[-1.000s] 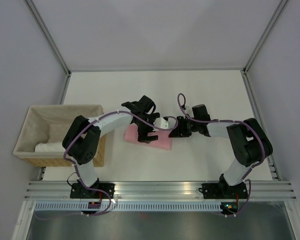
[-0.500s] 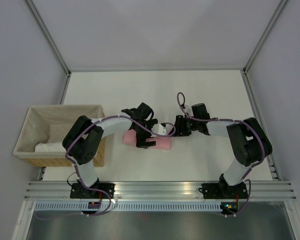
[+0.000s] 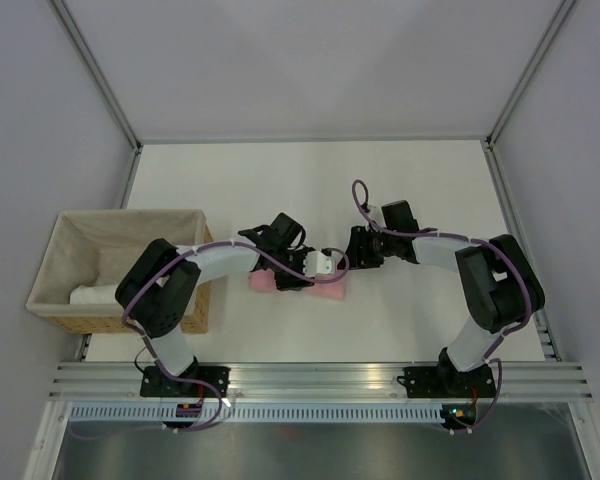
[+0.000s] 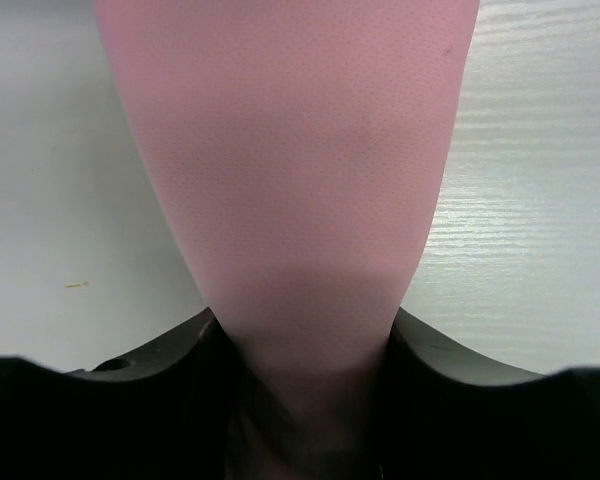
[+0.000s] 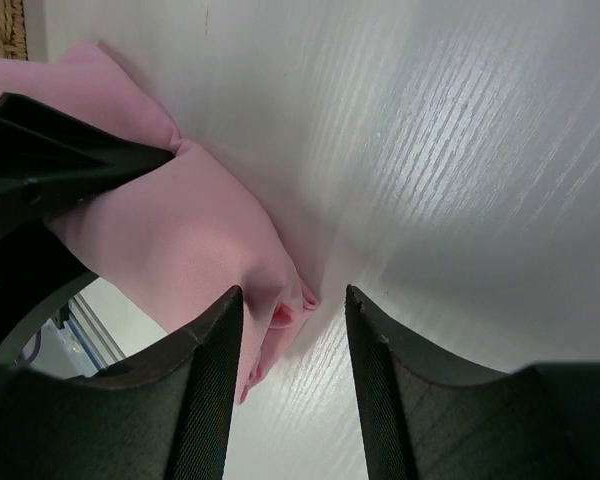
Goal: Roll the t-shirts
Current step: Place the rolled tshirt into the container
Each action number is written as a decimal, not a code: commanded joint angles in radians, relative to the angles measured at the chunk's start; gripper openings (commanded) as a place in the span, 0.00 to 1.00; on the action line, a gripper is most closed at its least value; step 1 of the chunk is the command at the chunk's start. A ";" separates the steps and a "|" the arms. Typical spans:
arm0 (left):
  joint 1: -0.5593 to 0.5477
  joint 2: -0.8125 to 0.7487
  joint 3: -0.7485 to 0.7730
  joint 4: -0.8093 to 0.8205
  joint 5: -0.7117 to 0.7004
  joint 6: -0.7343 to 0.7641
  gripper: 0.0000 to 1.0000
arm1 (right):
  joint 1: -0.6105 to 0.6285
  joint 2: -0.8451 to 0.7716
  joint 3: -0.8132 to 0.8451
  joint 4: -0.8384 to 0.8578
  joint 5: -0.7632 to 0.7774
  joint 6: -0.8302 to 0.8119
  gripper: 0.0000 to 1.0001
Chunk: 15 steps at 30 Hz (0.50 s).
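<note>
You have one soft light-pink t-shirt (image 3: 327, 293) of finely dimpled knit, bundled on the white, faintly grained desk (image 3: 420, 180) between the arms, which hide most of it from above. Your left end effector (image 4: 302, 345) pinches it. Your right end effector (image 5: 288, 300) stands part-open, gripping nothing, the fabric's tip just beyond. One lined wicker basket (image 3: 70, 322) holds one white roll (image 3: 95, 294).

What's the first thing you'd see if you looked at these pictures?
The pink t-shirt jumps out, bunched into a long bundle in the middle of the white table. The left gripper squeezes it between its fingers, and the right gripper is open at the bundle's end. At the table's left edge sits a wicker basket with a white cloth inside.
</note>
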 commanded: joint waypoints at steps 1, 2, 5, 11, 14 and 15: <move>-0.005 0.108 -0.054 -0.070 -0.072 0.024 0.52 | 0.002 -0.055 0.068 -0.065 0.016 -0.045 0.52; -0.005 0.108 -0.051 -0.081 -0.061 0.027 0.45 | -0.001 -0.061 0.078 -0.076 0.016 -0.052 0.52; -0.004 0.106 -0.048 -0.094 -0.058 0.017 0.36 | -0.011 -0.090 0.098 -0.114 0.024 -0.064 0.53; 0.001 0.102 -0.008 -0.134 -0.043 -0.066 0.04 | -0.045 -0.142 0.093 -0.163 0.047 -0.102 0.53; 0.015 0.091 0.023 -0.150 -0.033 -0.120 0.02 | -0.062 -0.147 0.092 -0.174 0.052 -0.108 0.53; 0.022 0.088 0.041 -0.154 -0.033 -0.132 0.02 | -0.065 -0.150 0.090 -0.176 0.052 -0.108 0.53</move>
